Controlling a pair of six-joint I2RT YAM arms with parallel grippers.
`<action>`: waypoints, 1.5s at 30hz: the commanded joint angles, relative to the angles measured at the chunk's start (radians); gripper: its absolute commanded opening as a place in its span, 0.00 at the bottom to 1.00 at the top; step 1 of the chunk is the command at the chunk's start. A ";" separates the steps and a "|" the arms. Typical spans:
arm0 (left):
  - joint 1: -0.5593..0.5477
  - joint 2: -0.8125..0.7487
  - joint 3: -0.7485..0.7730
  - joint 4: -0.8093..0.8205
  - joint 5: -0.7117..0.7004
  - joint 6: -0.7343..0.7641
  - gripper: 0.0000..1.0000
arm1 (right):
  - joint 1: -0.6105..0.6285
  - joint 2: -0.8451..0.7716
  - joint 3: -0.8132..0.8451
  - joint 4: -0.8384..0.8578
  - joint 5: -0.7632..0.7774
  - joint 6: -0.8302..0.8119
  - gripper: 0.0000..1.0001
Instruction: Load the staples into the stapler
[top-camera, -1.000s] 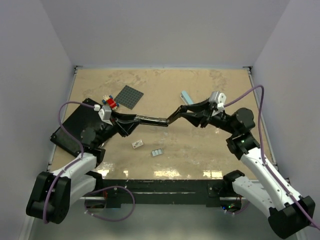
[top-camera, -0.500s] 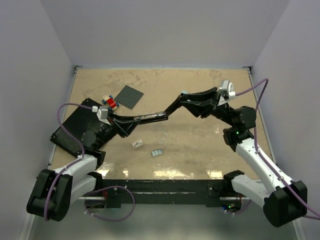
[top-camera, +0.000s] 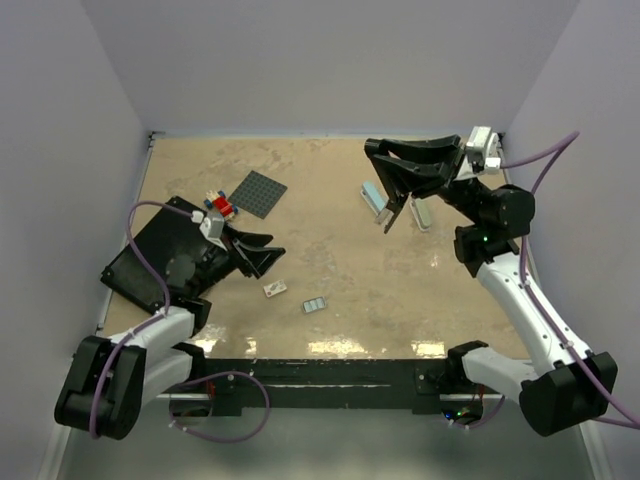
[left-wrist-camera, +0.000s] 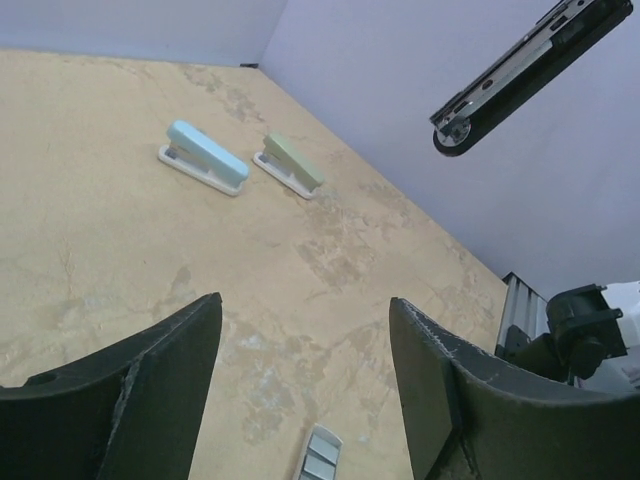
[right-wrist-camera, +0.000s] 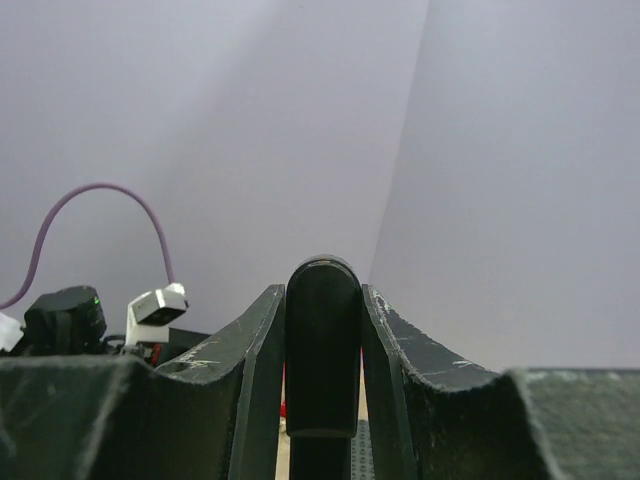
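Right gripper (top-camera: 398, 190) holds the black stapler (top-camera: 389, 214) aloft over the far right of the bench (top-camera: 330, 170), jaws clamped on its upper end; the left gripper (top-camera: 258, 258) sits low, jaws apart and empty. The staples (top-camera: 315, 305) lie flat on the bench near its front middle, just right of a little white box (top-camera: 275, 289); they are to the near right of the left jaws and well apart from the right ones, so the left arm looks the nearer; their long axis is too small to read from above. The left wrist view catches the staples at its bottom edge, between the spread fingers (left-wrist-camera: 170, 380), with the stapler's metal channel overhead; the right wrist view shows only the clamped stapler.
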 joint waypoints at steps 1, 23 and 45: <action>-0.025 -0.013 0.151 -0.065 0.049 0.141 0.74 | 0.001 0.015 0.065 -0.025 -0.024 -0.070 0.00; -0.353 0.507 0.858 0.134 0.320 0.264 0.88 | 0.042 0.058 0.005 -0.035 -0.174 -0.015 0.00; -0.419 0.661 0.892 0.139 0.397 0.226 0.50 | 0.085 0.068 0.010 -0.029 -0.171 -0.018 0.00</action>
